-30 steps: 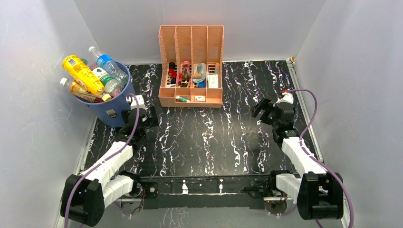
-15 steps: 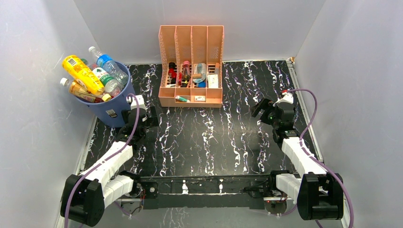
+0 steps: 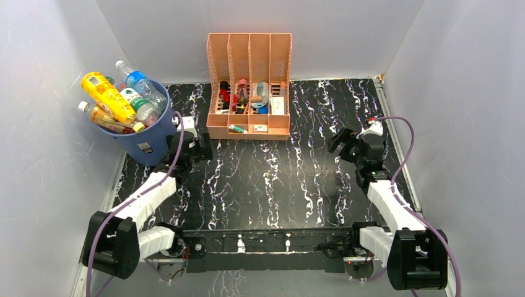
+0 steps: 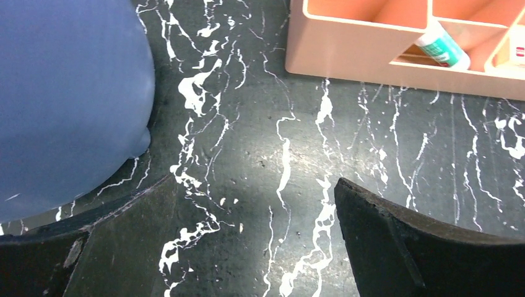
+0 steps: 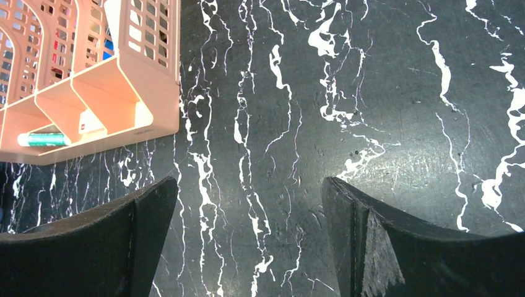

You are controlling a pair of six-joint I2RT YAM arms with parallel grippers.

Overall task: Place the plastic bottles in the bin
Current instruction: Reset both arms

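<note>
The blue bin point(image 3: 145, 137) stands at the back left of the table, piled with plastic bottles point(image 3: 121, 100): a yellow one, an orange one, and clear ones with green and blue labels, sticking out above its rim. Its blue wall fills the left of the left wrist view point(image 4: 68, 99). My left gripper point(image 3: 197, 148) is open and empty just right of the bin, low over the table. My right gripper point(image 3: 338, 143) is open and empty at the right side of the table. No bottle lies loose on the table in view.
A peach slotted desk organizer point(image 3: 249, 86) stands at the back centre, holding small items; its front edge shows in the left wrist view point(image 4: 371, 55) and the right wrist view point(image 5: 93, 111). Grey walls close in the black marbled table point(image 3: 272, 179) on three sides.
My left gripper has moved forward and a little right, away from the bin's front toward the organizer. The right arm has barely moved.
</note>
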